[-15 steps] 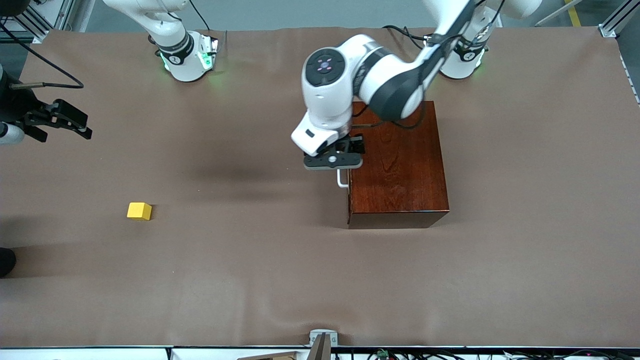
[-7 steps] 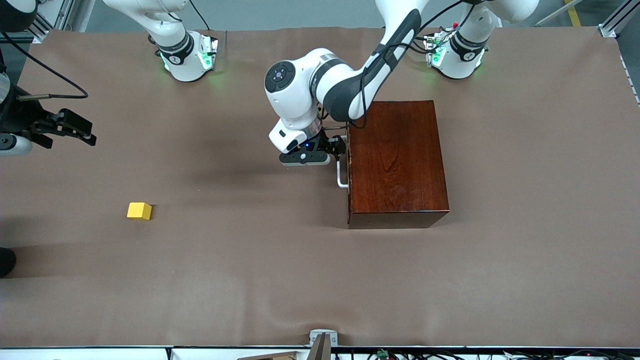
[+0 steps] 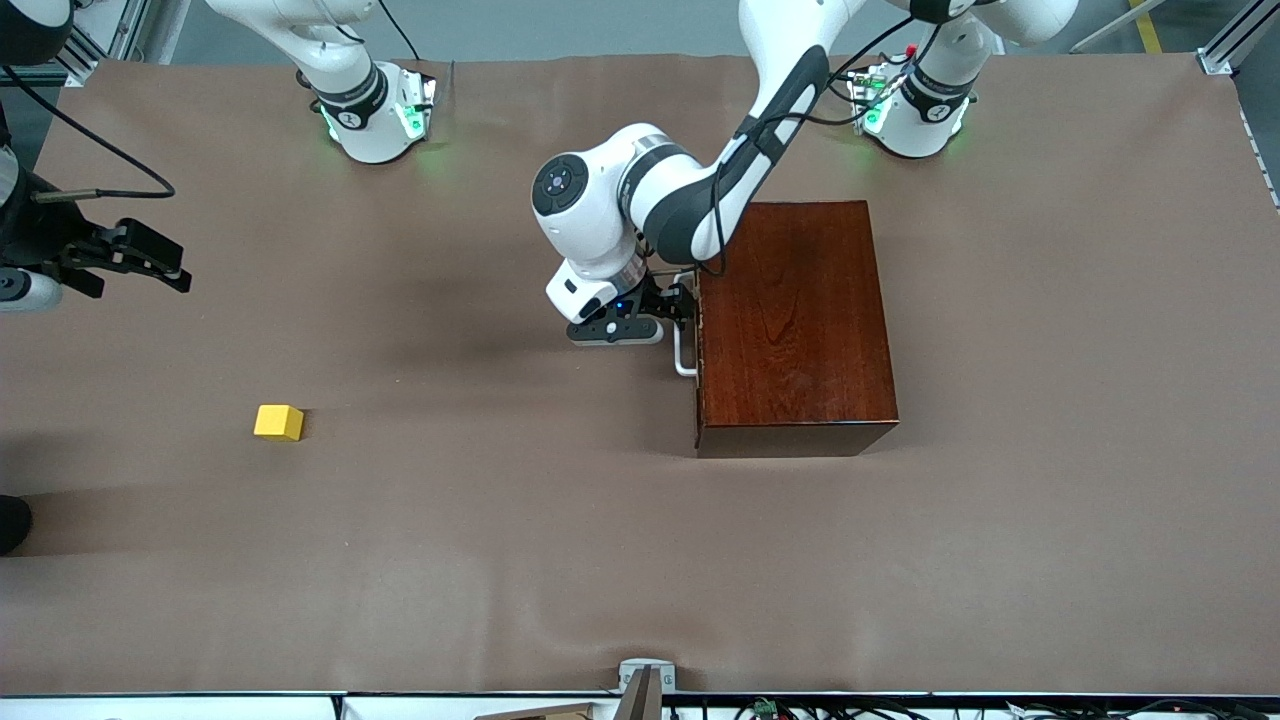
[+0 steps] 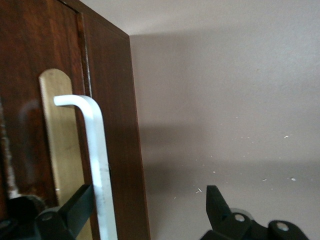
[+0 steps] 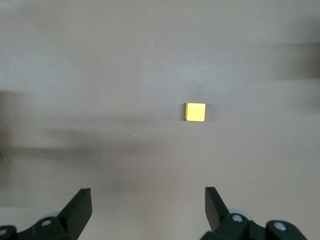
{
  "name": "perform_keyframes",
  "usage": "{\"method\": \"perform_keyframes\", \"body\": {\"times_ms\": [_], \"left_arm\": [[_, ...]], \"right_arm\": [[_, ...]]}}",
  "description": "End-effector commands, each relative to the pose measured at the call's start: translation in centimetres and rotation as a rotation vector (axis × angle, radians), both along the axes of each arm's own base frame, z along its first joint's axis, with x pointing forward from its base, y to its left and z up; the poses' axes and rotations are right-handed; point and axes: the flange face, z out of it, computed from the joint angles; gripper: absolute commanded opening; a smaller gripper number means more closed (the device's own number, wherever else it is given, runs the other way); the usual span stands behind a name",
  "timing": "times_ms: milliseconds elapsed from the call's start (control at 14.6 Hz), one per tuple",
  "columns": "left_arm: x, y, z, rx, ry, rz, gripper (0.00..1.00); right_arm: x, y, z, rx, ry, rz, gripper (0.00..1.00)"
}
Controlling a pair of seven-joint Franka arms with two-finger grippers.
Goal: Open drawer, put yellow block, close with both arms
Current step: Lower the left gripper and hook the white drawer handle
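Note:
The mahogany box (image 3: 795, 320) stands toward the left arm's end of the table, with its drawer shut. The white bar handle (image 3: 683, 355) sticks out of the drawer's dark front (image 4: 30, 100). My left gripper (image 3: 683, 303) is low in front of the drawer and open. In the left wrist view (image 4: 147, 205) the handle (image 4: 97, 165) runs between its fingers, close to one finger (image 4: 75, 205). The yellow block (image 3: 278, 422) lies on the table toward the right arm's end. My right gripper (image 3: 165, 262) hangs open and empty in the air, with the block (image 5: 195, 112) in its wrist view ahead of its fingertips (image 5: 147, 202).
A brown mat (image 3: 500, 520) covers the table. A small metal bracket (image 3: 645, 685) sits at the table edge nearest the front camera. A black cable (image 3: 100, 150) trails by the right arm. A brass plate (image 4: 60, 150) backs the handle.
My left arm has swung its hand down from above the box's edge to in front of the drawer, bringing the open fingers around the handle. The right gripper shifted slightly.

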Motion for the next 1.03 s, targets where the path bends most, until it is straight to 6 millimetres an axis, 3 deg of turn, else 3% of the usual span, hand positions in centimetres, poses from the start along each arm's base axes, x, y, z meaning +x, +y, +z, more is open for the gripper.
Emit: {"method": "perform_keyframes", "body": {"times_ms": [0,343,549,960], "left_arm": [[0.1,-0.5,-0.7,0.026,-0.018,-0.006,1.00],[-0.1,-1.8,-1.0,-0.053,-0.075,0.109,1.00],[-0.7,-4.2,-1.6,-0.210,-0.080,0.151,1.00],[-1.4,-7.1,-1.5,-0.397,-0.146,0.200,1.00]], "right_arm": [[0.1,-0.4,0.5,-0.004,-0.006,-0.007,1.00],[0.5,-0.3,-0.1,-0.002,0.003,-0.004,1.00],[0.9,-0.3,-0.8,0.001,0.016,-0.007,1.00],[1.8,-0.4,-2.8,0.002,0.051,-0.007,1.00]]}}
